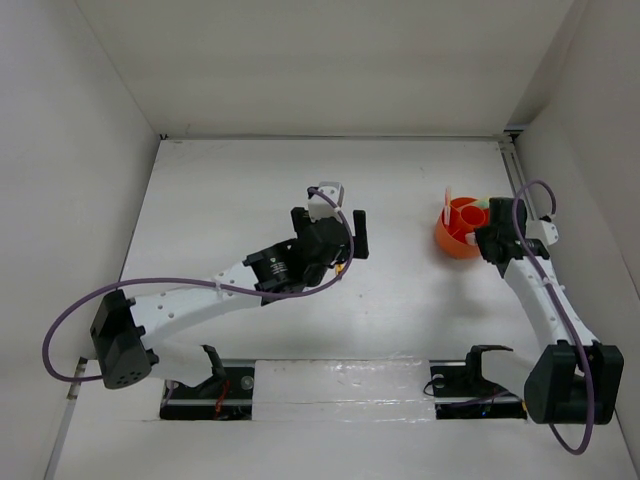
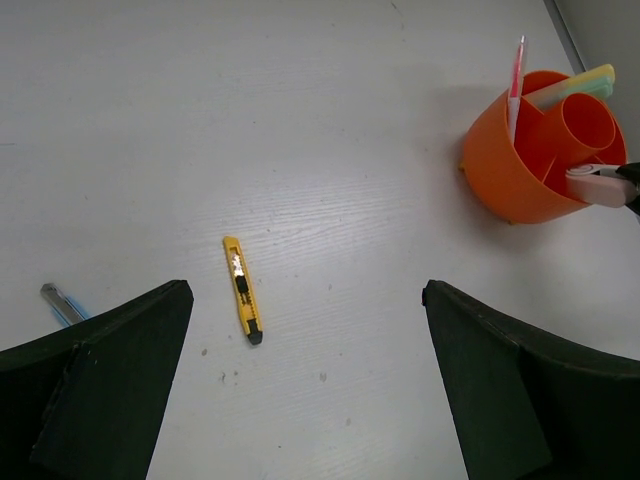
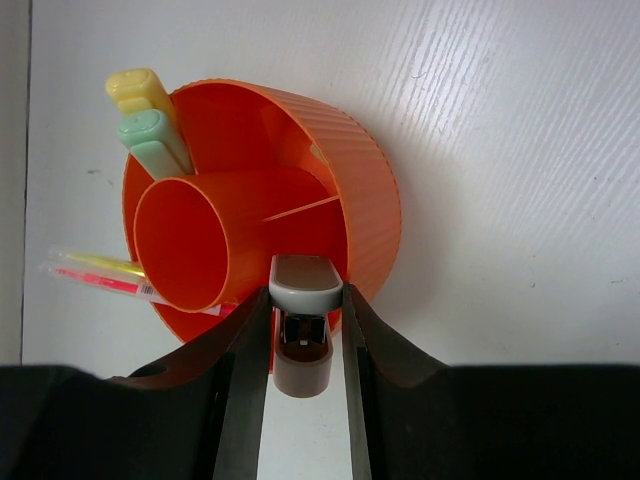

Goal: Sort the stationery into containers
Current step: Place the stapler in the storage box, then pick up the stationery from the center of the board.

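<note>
The right claw (image 3: pixel 305 295) is closed on a small grey-and-brown piece (image 3: pixel 304 335), held at the rim of the orange tub (image 3: pixel 372 200); the step in hand looks like dropping it in, which calls for centring over a compartment, then releasing. The left claw (image 2: pixel 305 290) gapes wide, well apart from the tub; a yellow-black cutter (image 2: pixel 243 290) lies on the bench (image 2: pixel 300 120), likely next.

Bare white tabletop (image 2: pixel 350 150) btwn small yellow-black cutter (image 2: pixel 243 290) & round orange plastic tub (image 2: pixel 500 170) = open passage; tub's top crowded by upright highlighters (image 3: pixel 145 120), pens (image 3: pixel 95 275), and right claw (image 3: pixel 305 320) clamping grey-pink piece (image 3: pixel 305 282).
</note>
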